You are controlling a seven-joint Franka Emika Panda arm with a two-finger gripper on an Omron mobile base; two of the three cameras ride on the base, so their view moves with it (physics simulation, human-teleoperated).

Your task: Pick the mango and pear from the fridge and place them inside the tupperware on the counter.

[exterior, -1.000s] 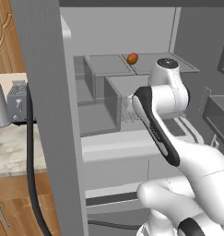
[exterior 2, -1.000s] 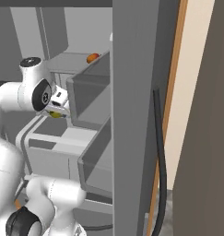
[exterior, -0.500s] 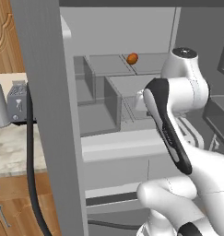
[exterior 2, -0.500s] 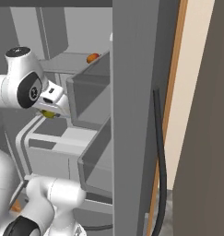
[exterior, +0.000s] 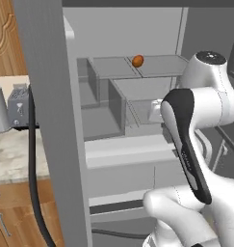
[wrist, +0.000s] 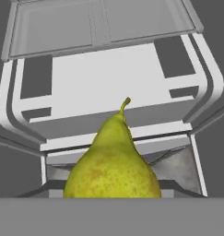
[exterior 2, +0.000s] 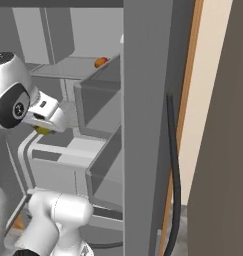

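One mango [exterior: 137,61] is resting on the fridge's [exterior: 46,120] far shelf; pincer [exterior 2: 43,129] is holding the pear [wrist: 112,168]; toaster [exterior: 19,104] is occupying the left table [exterior: 15,154].

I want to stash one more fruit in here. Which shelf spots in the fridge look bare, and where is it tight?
The upper shelf is bare right of the mango. The clear bin below it looks empty too. It is tight in front of the drawers, where the gripper holds the pear.
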